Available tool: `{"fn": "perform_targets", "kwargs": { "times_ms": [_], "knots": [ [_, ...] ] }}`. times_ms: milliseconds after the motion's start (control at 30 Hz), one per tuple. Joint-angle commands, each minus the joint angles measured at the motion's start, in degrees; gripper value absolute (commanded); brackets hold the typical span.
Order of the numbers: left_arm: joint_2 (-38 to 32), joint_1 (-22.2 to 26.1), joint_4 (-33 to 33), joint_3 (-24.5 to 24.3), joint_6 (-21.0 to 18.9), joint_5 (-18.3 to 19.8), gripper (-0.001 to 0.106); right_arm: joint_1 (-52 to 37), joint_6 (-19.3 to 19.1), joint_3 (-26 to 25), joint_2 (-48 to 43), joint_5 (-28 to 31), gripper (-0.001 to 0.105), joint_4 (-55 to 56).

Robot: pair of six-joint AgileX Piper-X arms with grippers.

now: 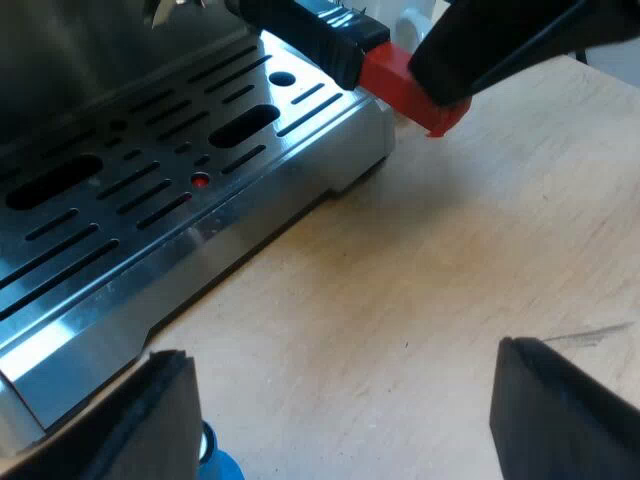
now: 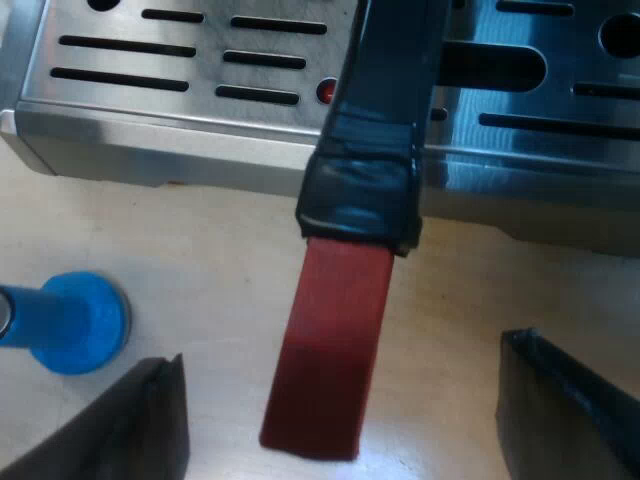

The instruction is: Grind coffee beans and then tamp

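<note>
While the left gripper (image 1: 340, 400) hung over the pale wooden worktop (image 1: 450, 260) with its two black fingers spread wide and nothing between them, its view took in the slotted stainless-steel drip tray (image 1: 150, 190) of the espresso machine. Jutting out past the tray's corner was the dark handle (image 1: 320, 35) of the metal holder, with its blocky red end (image 1: 400, 85). The right gripper (image 1: 480, 60) sat right at that red end. A blue tamper (image 1: 215, 467) lay on the worktop just beside the tray's edge, close to one left finger.

In the right wrist view, the right gripper (image 2: 340, 400) was also wide open and held nothing. The handle ran out across the tray's edge and above the worktop. Its long axis pointed straight into the gap between the two fingers, and the red end (image 2: 325, 350) lay between them, touching neither. The blue tamper (image 2: 75, 322) rested on the worktop near one finger.

The right arm was plainly the nearer to the handle. Closing across the handle's width looked like all that a grasp there would need.
</note>
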Motion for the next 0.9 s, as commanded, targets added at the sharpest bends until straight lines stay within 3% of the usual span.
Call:
{"fn": "perform_targets", "kwargs": {
  "times_ms": [33,900],
  "knots": [
    [0.06,-0.31,-1.07,-0.15,-0.04,0.76,0.063,-0.08,-0.35,-0.63,1.11,0.8,0.066,-1.72],
    [0.06,-0.31,-1.07,-0.15,-0.04,0.76,0.063,-0.08,0.53,-0.63,8.88,5.99,0.065,-6.32]
  ]
}}
